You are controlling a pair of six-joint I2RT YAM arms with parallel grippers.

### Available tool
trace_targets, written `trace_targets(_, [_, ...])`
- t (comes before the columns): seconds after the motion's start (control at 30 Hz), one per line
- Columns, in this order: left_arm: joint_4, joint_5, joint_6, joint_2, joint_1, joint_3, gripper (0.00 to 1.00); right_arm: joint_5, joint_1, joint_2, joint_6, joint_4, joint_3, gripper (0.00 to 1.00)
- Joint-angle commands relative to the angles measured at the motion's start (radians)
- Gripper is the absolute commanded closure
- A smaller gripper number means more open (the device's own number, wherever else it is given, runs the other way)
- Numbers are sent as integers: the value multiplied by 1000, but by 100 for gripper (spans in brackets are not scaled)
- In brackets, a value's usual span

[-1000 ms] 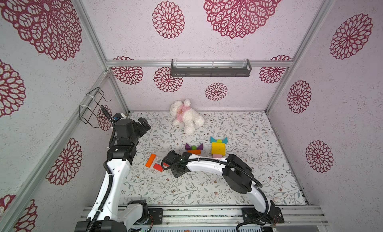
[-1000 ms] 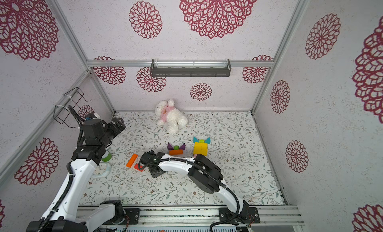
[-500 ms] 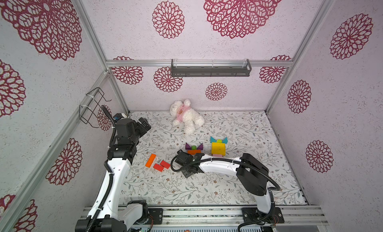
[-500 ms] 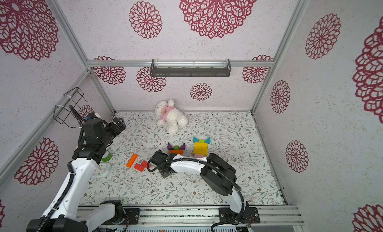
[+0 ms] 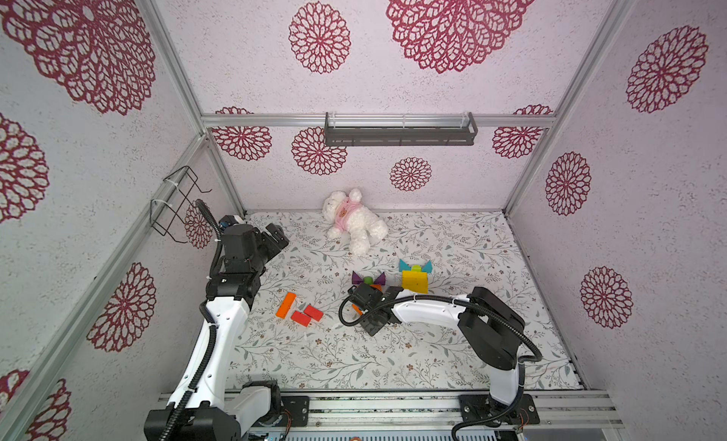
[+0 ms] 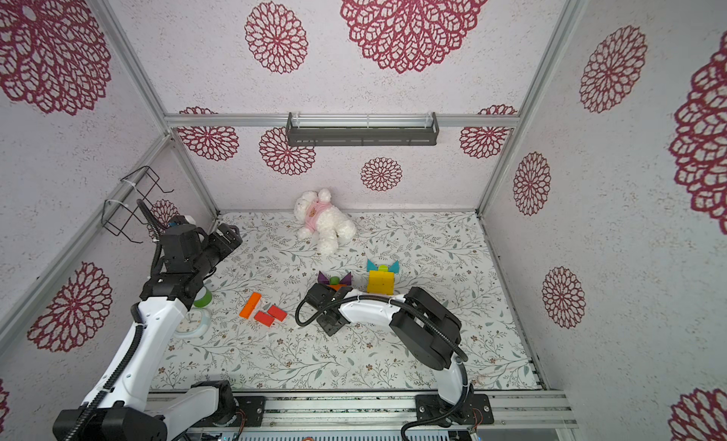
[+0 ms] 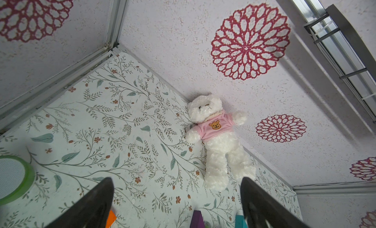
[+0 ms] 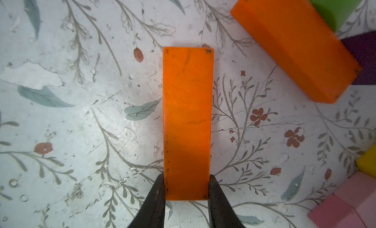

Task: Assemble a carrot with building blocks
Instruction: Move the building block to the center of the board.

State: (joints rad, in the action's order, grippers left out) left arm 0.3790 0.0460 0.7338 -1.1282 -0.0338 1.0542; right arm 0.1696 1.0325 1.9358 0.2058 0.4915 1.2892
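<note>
Orange block (image 8: 187,115) gripped by right claw (image 8: 186,178), well apart from green cup (image 6: 203,297).

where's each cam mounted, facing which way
Both top views: high overhead, looking down at the table; left arm and right arm show.
Left wrist: on the left arm, facing the plush bear; open left claw shows.
Right wrist: on the right arm, straight down; right claw grips an orange bar.
Shared: plush bear, in top and left wrist views.
</note>
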Motion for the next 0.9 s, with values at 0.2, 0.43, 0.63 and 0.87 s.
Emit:
trace_targets(0.2, [-27, -18, 9, -5, -7, 9, 1, 78, -11, -75, -52, 77, 2, 50])
trace_targets(0.43, [-30, -35, 13, -7, -7, 9, 0, 192, -15, -156, -48, 141, 1, 48])
trace_targets(0.63, [-31, -46, 19, -4, -7, 7, 0, 149, -20, -169, -8, 139, 26, 41])
trace_targets(0.87, [-35, -60, 24, -2, -7, 7, 0, 52, -15, -81, 24, 73, 54, 29])
